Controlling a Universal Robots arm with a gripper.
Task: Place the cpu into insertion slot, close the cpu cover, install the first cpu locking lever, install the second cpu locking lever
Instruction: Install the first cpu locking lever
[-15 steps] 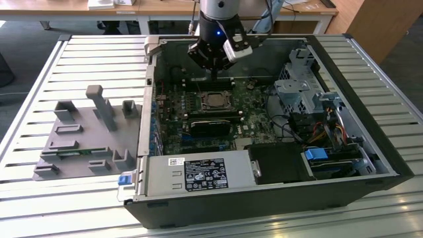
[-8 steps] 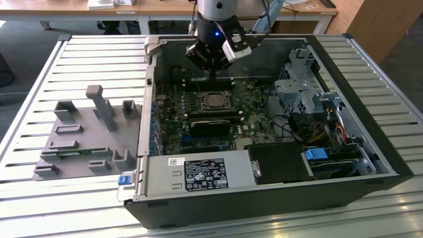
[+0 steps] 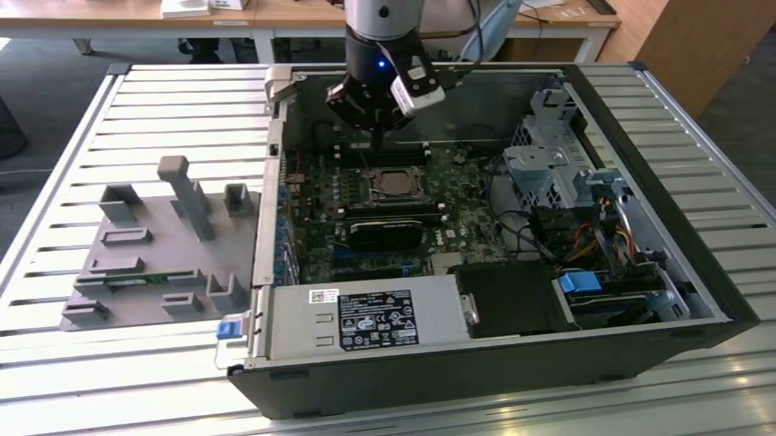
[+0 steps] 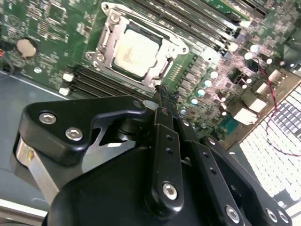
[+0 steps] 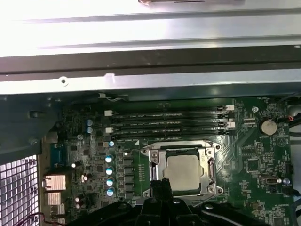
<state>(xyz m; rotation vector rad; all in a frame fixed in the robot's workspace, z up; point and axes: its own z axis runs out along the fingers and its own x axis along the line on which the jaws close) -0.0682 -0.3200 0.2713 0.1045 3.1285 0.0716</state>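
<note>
The cpu [image 4: 136, 51] [image 5: 183, 172] [image 3: 394, 186] lies flat in the insertion slot [image 4: 99, 57] on the green motherboard, silver top up. The cpu cover [image 4: 113, 30] [image 5: 181, 153] lies down around it as a silvery frame. Thin metal levers run along the socket's sides; I cannot tell whether they are latched. My gripper [image 4: 162, 92] [image 5: 162, 183] [image 3: 373, 145] hangs just above the board beside one edge of the socket. Its black fingers are shut together with nothing between them.
The open computer case [image 3: 267, 136] lies on a slatted metal table. Black memory slots [image 5: 169, 122] run beside the socket. A power supply [image 3: 363, 318] and a drive cage [image 3: 546, 163] stand inside the case. A grey fixture [image 3: 158, 245] sits on the exterior view's left.
</note>
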